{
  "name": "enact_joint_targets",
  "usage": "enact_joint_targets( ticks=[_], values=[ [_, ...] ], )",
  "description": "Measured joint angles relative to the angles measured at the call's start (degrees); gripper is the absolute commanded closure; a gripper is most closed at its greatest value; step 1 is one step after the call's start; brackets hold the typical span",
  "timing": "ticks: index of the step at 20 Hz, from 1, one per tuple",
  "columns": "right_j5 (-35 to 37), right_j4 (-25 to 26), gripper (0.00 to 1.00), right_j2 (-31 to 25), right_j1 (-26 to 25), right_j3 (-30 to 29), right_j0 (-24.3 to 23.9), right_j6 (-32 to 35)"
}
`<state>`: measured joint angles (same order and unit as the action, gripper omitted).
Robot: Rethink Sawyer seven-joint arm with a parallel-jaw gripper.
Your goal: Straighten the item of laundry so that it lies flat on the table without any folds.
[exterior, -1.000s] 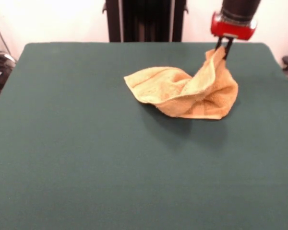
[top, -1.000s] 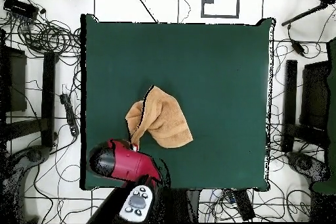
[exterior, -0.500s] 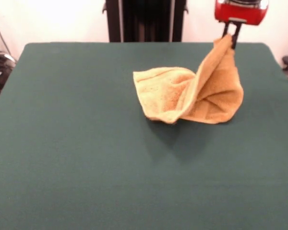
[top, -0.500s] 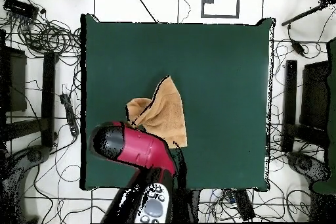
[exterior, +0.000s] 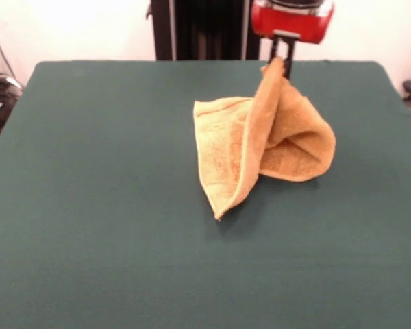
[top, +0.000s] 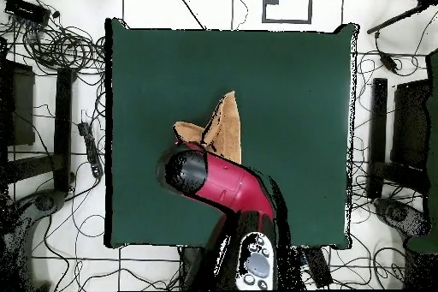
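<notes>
1. Golden-tan terry-cloth towel (exterior: pixel 260 147) is hanging partly in the air and partly lying on the big dark green felt-topped bench (exterior: pixel 96 205).
2. One top corner of the towel is being pinched by the black end effector (exterior: pixel 282 60) under the red and black robot arm (exterior: pixel 291 17).
3. The end effector's two thin fingers (exterior: pixel 288 56) are sitting close together, squeezed on that corner of the cloth.
4. From that corner the towel is draping down in a tall fold, like a little tent.
5. One long hemmed edge is running down the front of the towel to a pointed corner that is touching the bench, in the front view.
6. The right side of the towel, in the front view, is bulging out in a rounded, folded lump that is resting on the bench.
7. In the overhead view the towel (top: pixel 221 130) is showing near the middle of the bench (top: pixel 291 92), a bit toward the robot's side.
8. The red arm (top: pixel 218 181) is covering part of the towel in the overhead view, so the end effector is hiding under it there.
9. The towel is not lying flat yet; it is folded over itself.
</notes>
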<state>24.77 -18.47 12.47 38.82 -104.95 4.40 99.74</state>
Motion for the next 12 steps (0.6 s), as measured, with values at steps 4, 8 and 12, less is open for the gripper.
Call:
enact_joint_targets(
  ticks=[4, 8, 12],
  values=[
    [-0.1, 2.9, 1.00, -2.3, 1.6, -0.6, -4.1, 0.0],
    [-0.1, 4.8, 1.00, -4.6, 2.6, -0.7, -7.8, 0.0],
    [0.0, 6.9, 1.00, -6.6, 3.4, -0.8, -11.0, 0.0]
  ],
)
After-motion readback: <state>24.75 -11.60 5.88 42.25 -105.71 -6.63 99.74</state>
